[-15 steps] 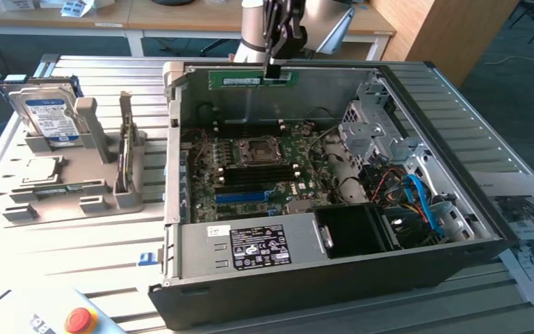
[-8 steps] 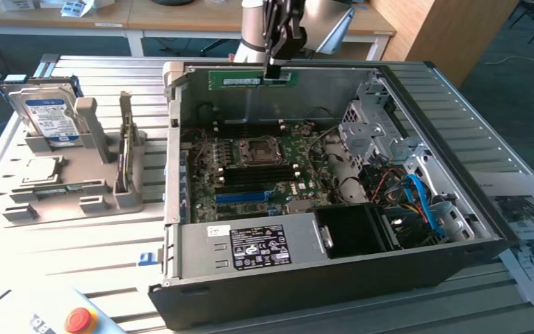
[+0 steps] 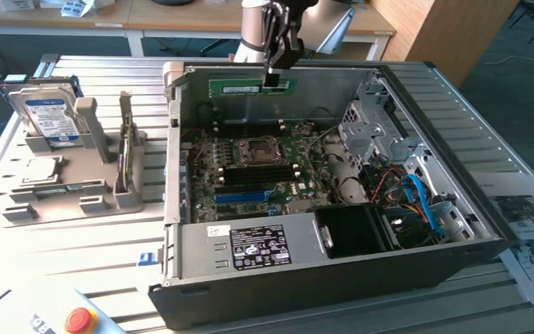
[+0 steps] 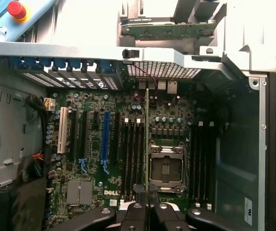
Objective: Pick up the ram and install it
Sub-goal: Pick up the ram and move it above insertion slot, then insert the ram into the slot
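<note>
At the exterior view's left, a grey rack on the counter carries an upright hard drive. A square chip lies flat in front of the drive, and a thin board stands on edge just beside it. A red stop button sits at the near corner. In the middle lies the open case, its motherboard facing up. The gripper hangs by the case's far wall, closed narrow on the ram. The ram is held level, long edge down, above the motherboard and apart from it. In the wrist view the ram shows edge-on between the fingers, over the motherboard between the dark slots and the socket. Printed sheets lie at the exterior view's right.
</note>
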`<state>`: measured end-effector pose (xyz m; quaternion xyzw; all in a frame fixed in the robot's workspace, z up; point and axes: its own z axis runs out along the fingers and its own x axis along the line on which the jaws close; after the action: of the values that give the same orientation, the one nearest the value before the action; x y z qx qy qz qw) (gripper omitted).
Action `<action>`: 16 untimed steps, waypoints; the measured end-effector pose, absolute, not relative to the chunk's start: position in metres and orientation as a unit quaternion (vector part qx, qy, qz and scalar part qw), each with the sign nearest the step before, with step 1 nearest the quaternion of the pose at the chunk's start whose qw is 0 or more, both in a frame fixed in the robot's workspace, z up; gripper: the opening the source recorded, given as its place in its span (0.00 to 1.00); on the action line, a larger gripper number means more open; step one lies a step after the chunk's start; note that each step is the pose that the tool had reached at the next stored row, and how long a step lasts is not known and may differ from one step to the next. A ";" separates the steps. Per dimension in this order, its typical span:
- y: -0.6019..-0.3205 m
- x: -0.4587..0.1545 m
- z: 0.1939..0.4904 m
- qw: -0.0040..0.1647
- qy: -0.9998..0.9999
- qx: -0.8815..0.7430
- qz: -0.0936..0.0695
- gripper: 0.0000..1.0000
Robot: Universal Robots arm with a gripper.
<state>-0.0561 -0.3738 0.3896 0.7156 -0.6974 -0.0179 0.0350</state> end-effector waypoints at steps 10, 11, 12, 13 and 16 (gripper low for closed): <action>-0.374 -0.056 0.372 0.035 -0.697 0.716 -0.018 0.12; -0.374 -0.056 0.372 0.035 -0.697 0.716 -0.018 0.12; -0.374 -0.056 0.372 0.035 -0.697 0.716 -0.018 0.12; -0.374 -0.056 0.372 0.035 -0.697 0.716 -0.018 0.12; -0.374 -0.056 0.371 0.035 -0.697 0.716 -0.018 0.12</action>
<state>-0.0561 -0.3739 0.3715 0.7156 -0.6974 -0.0179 0.0350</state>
